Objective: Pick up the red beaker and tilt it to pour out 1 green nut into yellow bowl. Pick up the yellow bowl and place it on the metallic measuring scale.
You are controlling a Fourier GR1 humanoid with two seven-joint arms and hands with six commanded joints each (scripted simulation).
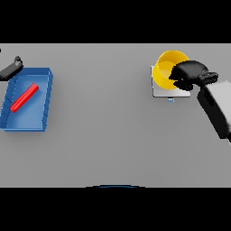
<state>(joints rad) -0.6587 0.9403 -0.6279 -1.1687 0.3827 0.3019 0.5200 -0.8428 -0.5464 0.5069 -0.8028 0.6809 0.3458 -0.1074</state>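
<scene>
— Grey tabletop [113, 135]: status?
— We find the right hand [189, 74] clamped on the yellow bowl [168, 66], over the scale [159, 91], far right corner. Left hand [11, 68] idle, fingers unclear. We judge release next.

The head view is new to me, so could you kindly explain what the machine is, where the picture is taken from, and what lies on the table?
This is a humanoid robot with two arms, seen from its own head looking down at a grey table. Its right hand is curled on the rim of a yellow bowl, which sits over a metallic scale. Its left hand shows at the far left edge, idle. Beside it a blue tray holds a red beaker lying on its side. Whether the bowl holds a nut cannot be seen.
</scene>
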